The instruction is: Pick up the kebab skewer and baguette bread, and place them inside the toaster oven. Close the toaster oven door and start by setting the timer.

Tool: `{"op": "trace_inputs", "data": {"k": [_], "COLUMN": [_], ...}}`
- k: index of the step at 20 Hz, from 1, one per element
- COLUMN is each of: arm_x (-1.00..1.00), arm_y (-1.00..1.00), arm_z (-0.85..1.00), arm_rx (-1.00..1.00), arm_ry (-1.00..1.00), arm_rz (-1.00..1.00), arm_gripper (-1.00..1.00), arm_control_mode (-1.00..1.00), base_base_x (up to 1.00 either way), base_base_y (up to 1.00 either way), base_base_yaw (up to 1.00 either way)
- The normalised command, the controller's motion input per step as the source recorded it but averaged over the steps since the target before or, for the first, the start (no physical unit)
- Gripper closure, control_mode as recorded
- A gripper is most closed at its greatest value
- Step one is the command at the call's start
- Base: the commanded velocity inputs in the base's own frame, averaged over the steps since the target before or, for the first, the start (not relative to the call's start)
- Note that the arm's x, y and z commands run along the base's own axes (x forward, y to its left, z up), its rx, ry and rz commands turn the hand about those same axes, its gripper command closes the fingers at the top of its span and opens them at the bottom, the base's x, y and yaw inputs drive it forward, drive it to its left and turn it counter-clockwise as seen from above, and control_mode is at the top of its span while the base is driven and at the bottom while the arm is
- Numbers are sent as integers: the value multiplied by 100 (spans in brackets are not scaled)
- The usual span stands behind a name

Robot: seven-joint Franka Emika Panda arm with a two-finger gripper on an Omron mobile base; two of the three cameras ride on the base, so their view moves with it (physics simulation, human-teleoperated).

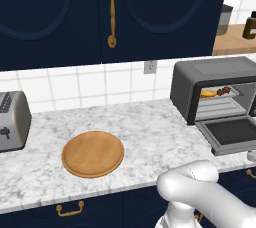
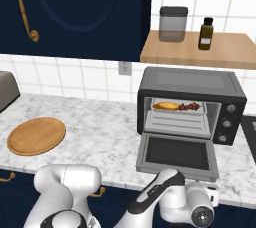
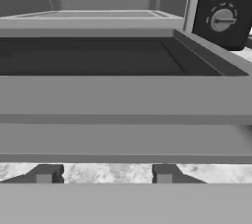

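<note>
The toaster oven point(image 2: 190, 83) point(image 1: 215, 69) stands on the marble counter with its door point(image 2: 175, 154) point(image 1: 235, 132) dropped flat open. On the rack inside lie the baguette bread point(image 2: 165, 105) point(image 1: 209, 93) and, to its right, the kebab skewer point(image 2: 190, 106) point(image 1: 223, 91). My arm point(image 2: 170, 192) reaches low in front of the counter edge, just below the door. In the hand view my gripper point(image 3: 103, 175) is open; its fingertips point(image 3: 44, 174) stand apart below the door's front edge point(image 3: 126, 95), and only marble shows between them. A timer knob point(image 3: 222, 20) sits at the upper right.
A round wooden plate point(image 1: 93, 153) point(image 2: 36, 135) lies on the counter to the left. A silver slot toaster point(image 1: 12, 120) stands at the far left. On a wooden shelf above the oven sit a jar point(image 2: 173, 23) and a dark bottle point(image 2: 205, 33).
</note>
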Motion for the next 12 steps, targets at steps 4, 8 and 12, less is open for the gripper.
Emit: {"op": "trace_inputs", "data": {"k": [4, 8, 12], "arm_x": [13, 10, 13], "arm_y": [6, 18, 15], "arm_z": [0, 8, 25], "arm_rx": [0, 0, 0], "arm_ry": [-10, -10, -11], "arm_rz": [0, 0, 0], "arm_gripper": [-100, -100, -100], "arm_control_mode": [-100, -100, -100], "base_base_x": [0, 0, 0], "base_base_y": [0, 0, 0], "base_base_yaw": [0, 0, 0]}}
